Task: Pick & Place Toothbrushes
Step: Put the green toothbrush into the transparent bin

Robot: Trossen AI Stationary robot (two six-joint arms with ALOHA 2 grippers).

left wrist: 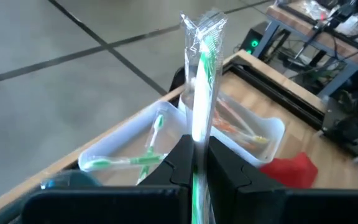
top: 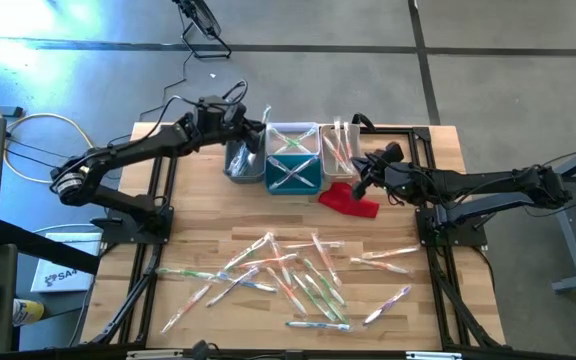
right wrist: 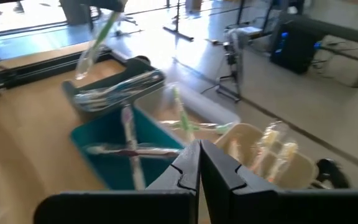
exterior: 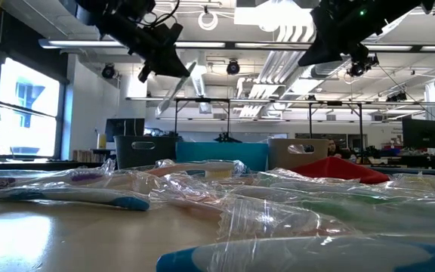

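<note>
My left gripper (top: 236, 118) is over the far side of the table, above the row of bins, shut on a green toothbrush in a clear wrapper (left wrist: 202, 74). The same toothbrush (exterior: 178, 87) shows slanting in the low view. Below it are a clear bin with green toothbrushes (left wrist: 138, 158) and a white bin with orange ones (left wrist: 247, 134). My right gripper (top: 360, 185) hovers shut and empty over the red cloth (top: 349, 200). Many wrapped toothbrushes (top: 288, 280) lie flat on the near half of the table. My left gripper pinches the toothbrush's handle (left wrist: 197, 146) between its two fingers, coming in from the table's left, a little below level. The brush runs on past the fingertips, with its bristle end (left wrist: 207, 37) farthest out. It is lifted clear, above the bins.
A grey bin (top: 240, 163), a teal bin (top: 293, 175), the clear bin (top: 293, 138) and the white bin (top: 338, 150) stand together at the far middle. Dark rails frame the table's left and right sides. Bare wood lies between the bins and the pile.
</note>
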